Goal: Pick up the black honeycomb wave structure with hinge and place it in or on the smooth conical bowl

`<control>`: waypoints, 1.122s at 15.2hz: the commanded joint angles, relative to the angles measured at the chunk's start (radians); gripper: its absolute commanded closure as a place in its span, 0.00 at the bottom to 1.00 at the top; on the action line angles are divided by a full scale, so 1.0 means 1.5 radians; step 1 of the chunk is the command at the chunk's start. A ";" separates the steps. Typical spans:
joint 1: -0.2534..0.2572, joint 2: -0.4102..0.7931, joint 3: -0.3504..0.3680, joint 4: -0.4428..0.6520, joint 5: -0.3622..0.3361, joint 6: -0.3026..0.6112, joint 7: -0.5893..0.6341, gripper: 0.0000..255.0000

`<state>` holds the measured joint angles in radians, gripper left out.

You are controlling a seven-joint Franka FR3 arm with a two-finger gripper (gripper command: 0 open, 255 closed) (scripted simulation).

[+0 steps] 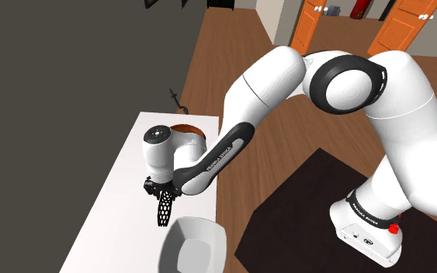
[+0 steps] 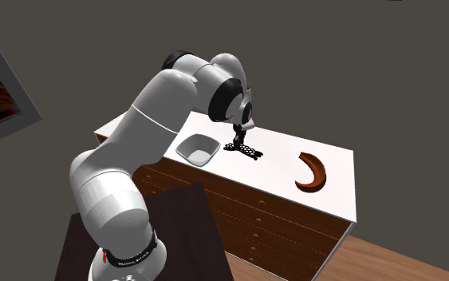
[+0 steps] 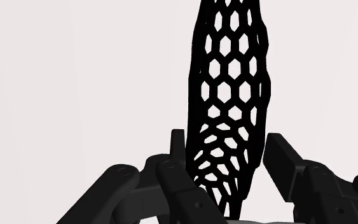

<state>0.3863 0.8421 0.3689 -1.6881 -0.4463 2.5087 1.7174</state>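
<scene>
The black honeycomb lattice (image 3: 231, 95) lies on the white tabletop (image 1: 119, 186), just beside the white bowl (image 1: 209, 248). The gripper (image 1: 154, 191) is clamped on one end of it, with its full width between the fingers. A hold at one end could let it swivel or slip, dropping short of the bowl or snagging its rim.

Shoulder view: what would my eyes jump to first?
First, the big white robot arm bent low over the white table. Then its black gripper at the black honeycomb-holed wavy strip, beside a smooth white bowl. A brown curved piece peeks out behind the arm.
</scene>
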 commanded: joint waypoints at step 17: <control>-0.034 -0.112 0.047 -0.028 0.045 -0.085 -0.026 1.00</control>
<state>0.3379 0.6825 0.4357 -1.7301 -0.3829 2.3893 1.6814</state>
